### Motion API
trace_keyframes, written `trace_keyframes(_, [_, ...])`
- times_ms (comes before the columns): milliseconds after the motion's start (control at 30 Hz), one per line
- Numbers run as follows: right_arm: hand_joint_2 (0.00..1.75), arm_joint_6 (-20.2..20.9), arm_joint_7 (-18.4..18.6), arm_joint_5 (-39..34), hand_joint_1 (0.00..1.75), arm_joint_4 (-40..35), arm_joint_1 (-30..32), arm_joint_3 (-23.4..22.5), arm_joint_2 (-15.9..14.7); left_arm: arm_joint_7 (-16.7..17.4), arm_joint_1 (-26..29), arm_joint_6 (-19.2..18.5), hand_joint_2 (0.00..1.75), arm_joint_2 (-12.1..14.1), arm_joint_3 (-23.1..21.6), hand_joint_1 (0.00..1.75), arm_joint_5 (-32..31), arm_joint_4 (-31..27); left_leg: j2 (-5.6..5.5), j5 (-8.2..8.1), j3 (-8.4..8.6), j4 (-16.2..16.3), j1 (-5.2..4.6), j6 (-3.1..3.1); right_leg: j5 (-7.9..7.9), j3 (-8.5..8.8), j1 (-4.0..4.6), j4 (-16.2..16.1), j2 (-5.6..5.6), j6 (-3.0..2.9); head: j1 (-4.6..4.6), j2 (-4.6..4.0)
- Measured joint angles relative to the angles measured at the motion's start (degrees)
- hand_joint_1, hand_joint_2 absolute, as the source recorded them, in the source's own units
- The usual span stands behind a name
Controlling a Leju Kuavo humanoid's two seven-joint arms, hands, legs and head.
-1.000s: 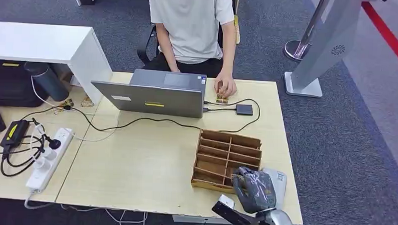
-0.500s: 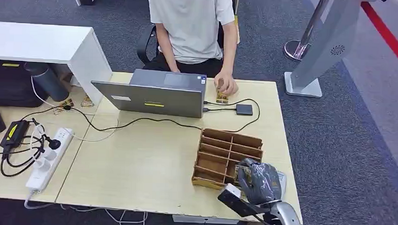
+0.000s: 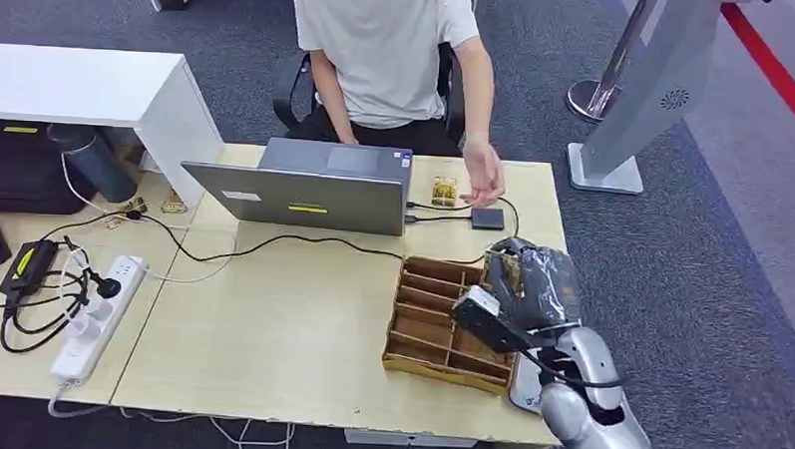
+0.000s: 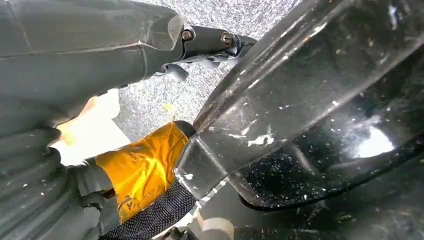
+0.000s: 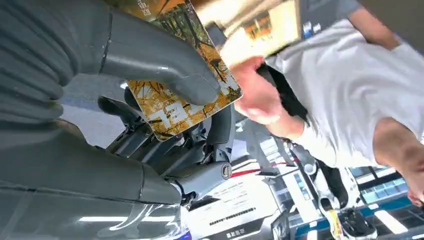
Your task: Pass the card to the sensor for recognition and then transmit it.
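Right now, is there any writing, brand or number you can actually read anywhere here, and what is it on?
None can be read.
card in the right hand: printed characters, too blurred to read.
laptop: yellow sticker and white label, too small.
black adapter: yellow label, too small.
white signs seen past the right hand: dark print, illegible.

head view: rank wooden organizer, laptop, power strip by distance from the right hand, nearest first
From the right hand, which holds a card:
1. Wooden organizer, directly beside and partly under the hand.
2. Laptop, farther back, mid-table.
3. Power strip, far left side.
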Motion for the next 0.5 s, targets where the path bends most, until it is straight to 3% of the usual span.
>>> trace_keyframes(167, [1.75,0.41,2.80,2.98,1.75,3.61,-9.55,0.39,1.27,0.07,-0.08,0.31,1.75,0.00,-0.02,0.00,-0.57,0.00,0.03,0.06,0.02,0.01,0.00,0.04,0.05,0.00,0.00,0.00,0.01,0.02,0.02,0.00])
trace_keyframes(400, [1.75,-5.56,3.63,5.95,1.75,11.04,-18.79,-0.20,3.24,1.18,-0.11,1.75,1.75,-0.50,-0.02,0.00,-0.96,0.00,0.03,0.06,0.02,0.02,0.00,0.04,0.06,0.00,0.00,0.01,0.01,0.01,0.02,0.00])
trace_keyframes(500, [1.75,-5.93,3.84,7.17,1.75,14.12,-21.20,-0.24,3.76,1.57,-0.18,1.57,1.75,-0.52,-0.02,0.00,-1.00,0.00,0.03,0.06,0.02,0.02,0.00,0.04,0.06,0.00,0.00,0.00,0.01,0.01,0.02,0.00])
